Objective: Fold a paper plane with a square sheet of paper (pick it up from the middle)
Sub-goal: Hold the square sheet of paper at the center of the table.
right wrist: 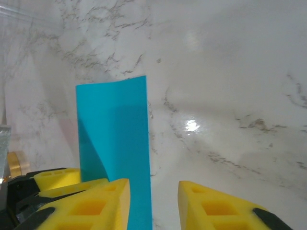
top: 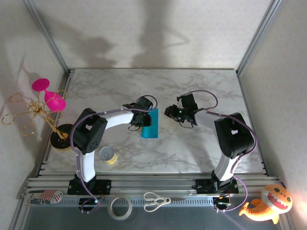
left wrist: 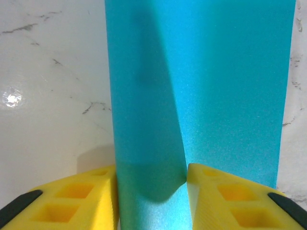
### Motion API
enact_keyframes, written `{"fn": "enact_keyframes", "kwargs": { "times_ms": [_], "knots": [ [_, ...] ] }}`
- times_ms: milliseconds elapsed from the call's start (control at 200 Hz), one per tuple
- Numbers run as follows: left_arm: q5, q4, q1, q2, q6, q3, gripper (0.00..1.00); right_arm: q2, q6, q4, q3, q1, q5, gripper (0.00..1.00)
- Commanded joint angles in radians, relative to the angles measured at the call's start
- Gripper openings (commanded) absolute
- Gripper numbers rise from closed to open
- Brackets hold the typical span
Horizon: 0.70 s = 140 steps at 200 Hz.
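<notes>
Teal paper (left wrist: 201,96) between left fingers (left wrist: 76,196), beside right fingers (right wrist: 91,206)

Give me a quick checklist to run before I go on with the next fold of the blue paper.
1. Fold state: the square sheet of paper lies as a narrow strip on the table: ok.
2. Placement: the left gripper is over the strip, jaws apart, paper between them: ok.
3. Contact: left fingers pressing the paper: cannot tell.
4. Other arm: the right gripper is open, empty, beside the paper: ok.
5. Edges: layers lined up: cannot tell.
6. Clutter: the yellow can stands apart from the paper: ok.
</notes>
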<state>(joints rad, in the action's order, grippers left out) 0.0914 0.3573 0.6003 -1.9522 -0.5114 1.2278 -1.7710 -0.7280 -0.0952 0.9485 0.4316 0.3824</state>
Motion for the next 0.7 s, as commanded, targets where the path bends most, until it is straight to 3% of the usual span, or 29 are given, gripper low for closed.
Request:
{"fn": "enact_keyframes", "kwargs": {
  "times_ms": [0,300,696],
  "knots": [
    [-0.073,0.060,-0.010,-0.083,0.025,-0.031,0.40,-0.025,0.004,-0.031,0.004,0.028,0.045,0.30],
    [-0.075,0.059,-0.010,-0.092,0.043,-0.037,0.41,-0.095,-0.007,-0.041,0.049,0.082,0.120,0.18],
    [-0.074,0.060,-0.009,-0.107,0.050,-0.036,0.41,-0.164,-0.008,-0.013,0.100,0.113,0.149,0.15]
  ]
}}
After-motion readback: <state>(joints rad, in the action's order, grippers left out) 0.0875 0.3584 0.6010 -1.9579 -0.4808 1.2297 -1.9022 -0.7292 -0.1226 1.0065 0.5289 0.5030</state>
